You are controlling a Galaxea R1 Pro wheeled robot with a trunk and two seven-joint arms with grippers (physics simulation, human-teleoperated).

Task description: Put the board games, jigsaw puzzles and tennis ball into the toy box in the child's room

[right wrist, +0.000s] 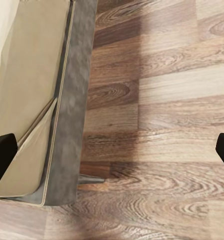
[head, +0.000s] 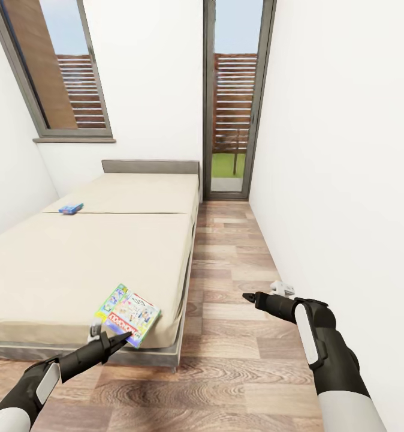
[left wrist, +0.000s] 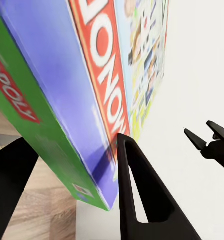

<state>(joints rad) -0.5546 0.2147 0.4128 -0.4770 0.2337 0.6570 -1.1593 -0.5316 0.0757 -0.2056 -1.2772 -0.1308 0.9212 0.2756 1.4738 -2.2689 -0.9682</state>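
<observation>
A green-white Monopoly board game (head: 128, 315) is held in my left gripper above the near corner of the cream bed (head: 76, 258). My left gripper (head: 115, 341) has its fingers on either side of that box's near edge. The left wrist view shows the box (left wrist: 99, 70) wedged between the two black fingers (left wrist: 141, 200). A second, blue board game (head: 71, 208) lies far up the bed near the left wall. My right gripper (head: 250, 297) hangs open over the wood floor, nothing in it; it also shows in the left wrist view (left wrist: 196, 127).
The bed fills the left side, up to its grey headboard (head: 150, 166). A strip of plank floor (head: 238, 336) runs between the bed and the right wall to a tall glass door (head: 231, 102). The small white object (head: 283, 289) by the right wall is part of my right arm.
</observation>
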